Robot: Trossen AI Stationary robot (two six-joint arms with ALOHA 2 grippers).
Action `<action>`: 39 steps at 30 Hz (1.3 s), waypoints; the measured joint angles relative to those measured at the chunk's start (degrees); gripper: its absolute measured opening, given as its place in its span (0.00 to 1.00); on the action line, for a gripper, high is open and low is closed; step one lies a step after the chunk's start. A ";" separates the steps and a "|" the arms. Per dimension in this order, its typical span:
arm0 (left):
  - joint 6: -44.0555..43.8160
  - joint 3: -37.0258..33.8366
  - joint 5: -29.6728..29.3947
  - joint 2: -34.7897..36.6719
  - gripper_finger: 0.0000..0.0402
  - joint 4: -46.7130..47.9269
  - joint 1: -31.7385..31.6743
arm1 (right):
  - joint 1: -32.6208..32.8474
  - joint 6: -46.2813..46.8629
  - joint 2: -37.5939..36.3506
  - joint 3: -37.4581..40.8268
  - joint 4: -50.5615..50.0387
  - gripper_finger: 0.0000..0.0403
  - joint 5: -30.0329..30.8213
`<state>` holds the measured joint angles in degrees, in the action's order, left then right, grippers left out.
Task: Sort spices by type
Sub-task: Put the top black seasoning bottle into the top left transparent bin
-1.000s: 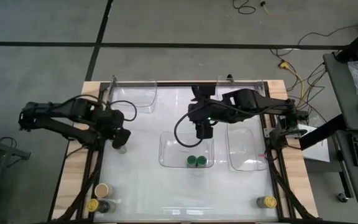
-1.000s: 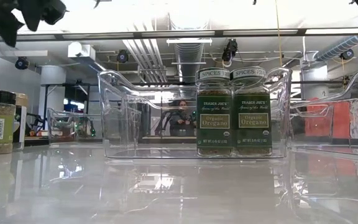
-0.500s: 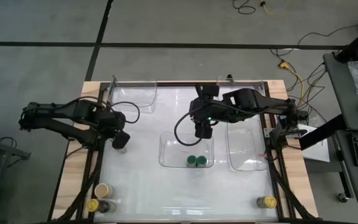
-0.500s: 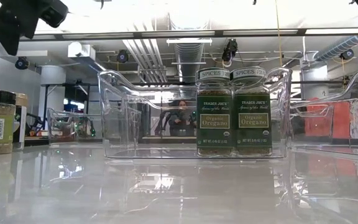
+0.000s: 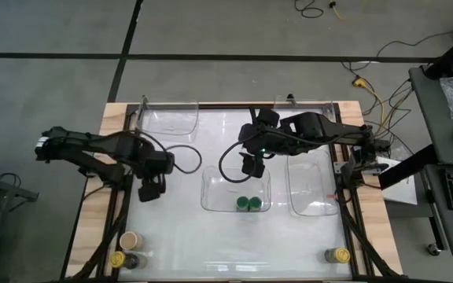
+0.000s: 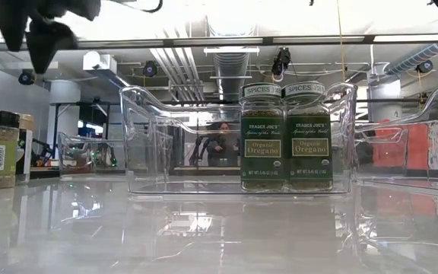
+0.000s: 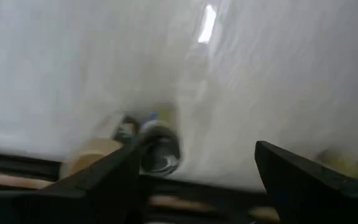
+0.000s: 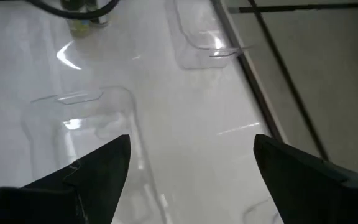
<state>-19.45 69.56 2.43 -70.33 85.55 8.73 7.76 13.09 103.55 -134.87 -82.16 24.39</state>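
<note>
Left pincer (image 5: 150, 191) hangs spread and empty above the table (image 5: 179, 236). Three spice jars (image 5: 127, 250) cluster at the near left corner. Two green-lidded jars (image 5: 248, 204) stand in the middle tray (image 5: 211, 189); right pincer (image 5: 250, 166) hovers spread over its far edge. One yellow-lidded jar (image 5: 337, 255) sits at the near right corner.

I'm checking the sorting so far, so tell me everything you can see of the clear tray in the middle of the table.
The middle clear tray is a transparent, glossy plastic bin with rounded corners, tall walls and handle cutouts in its ends. It sits flat on the white table. Inside, at its near edge, stand two green-lidded oregano jars upright, side by side; the rest looks empty. The right gripper hangs above its far edge, not touching it.
</note>
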 joint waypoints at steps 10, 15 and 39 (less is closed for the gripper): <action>25.05 -1.83 -4.51 -1.15 0.75 2.74 2.65 | 2.88 6.44 0.24 0.00 -0.36 0.83 -1.88; 29.67 -4.42 -4.52 -1.91 0.75 2.83 2.97 | 3.64 6.51 0.22 0.00 -0.38 0.80 -1.88; 34.97 -16.23 -6.60 -2.46 0.80 -2.02 3.13 | 3.62 8.89 0.20 0.00 -0.04 0.85 -1.82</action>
<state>15.53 53.32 -4.17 -72.79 83.53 11.86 11.38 21.98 103.74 -134.87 -82.20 22.57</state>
